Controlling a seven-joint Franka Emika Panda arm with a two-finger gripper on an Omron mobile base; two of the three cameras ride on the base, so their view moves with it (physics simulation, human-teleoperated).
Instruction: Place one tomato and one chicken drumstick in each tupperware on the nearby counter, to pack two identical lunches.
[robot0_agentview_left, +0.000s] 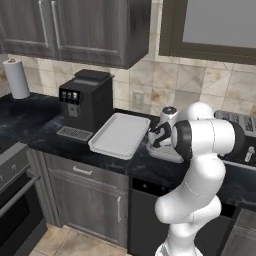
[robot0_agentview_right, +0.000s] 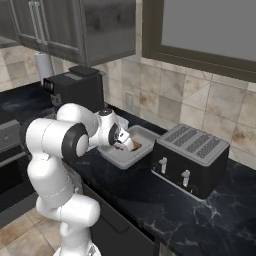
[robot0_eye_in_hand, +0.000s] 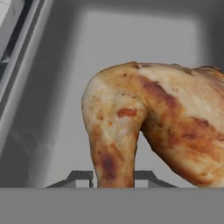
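Gripper (robot0_eye_in_hand: 113, 177) clenched on chicken drumstick (robot0_eye_in_hand: 148, 127), narrow end between fingers, held over pale tupperware (robot0_agentview_right: 145, 135) on black counter (robot0_agentview_right: 165, 200). Second tupperware (robot0_agentview_left: 117, 135) sat beside coffee machine (robot0_agentview_left: 85, 97); toaster (robot0_agentview_right: 192, 157) just beside first.

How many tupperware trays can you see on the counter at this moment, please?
2. One tupperware lies beside the coffee machine. The other tupperware sits near the toaster, under the gripper, which is shut on a chicken drumstick.

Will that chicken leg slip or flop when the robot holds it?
The chicken drumstick looks firm and lumpy, so it probably won't flop. Its glazed skin may be slippery. The gripper pinches just the narrow end, so it might swing over the tupperware.
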